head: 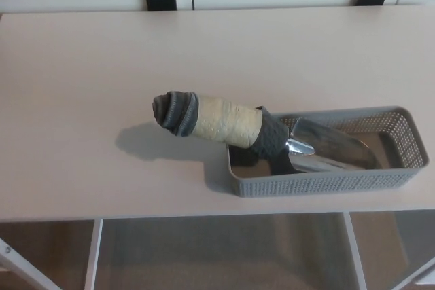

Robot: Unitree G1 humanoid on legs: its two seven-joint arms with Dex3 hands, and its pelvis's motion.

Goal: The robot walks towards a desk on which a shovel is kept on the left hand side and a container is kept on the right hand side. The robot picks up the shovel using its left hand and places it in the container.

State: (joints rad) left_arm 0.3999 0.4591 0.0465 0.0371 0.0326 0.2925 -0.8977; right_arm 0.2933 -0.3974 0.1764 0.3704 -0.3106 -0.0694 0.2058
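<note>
The shovel (pixel 272 137) lies in the grey container (pixel 401 134) near the desk's (pixel 102 66) front right edge, its metal blade inside and its wrapped handle jutting out over the container's left end. Neither hand appears, so I cannot tell their state. The container's near wall hides part of the blade.

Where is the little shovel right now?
In the head view, the shovel sits at the desk's front right, its shiny blade inside the grey container and its handle poking out over the left end.
</note>
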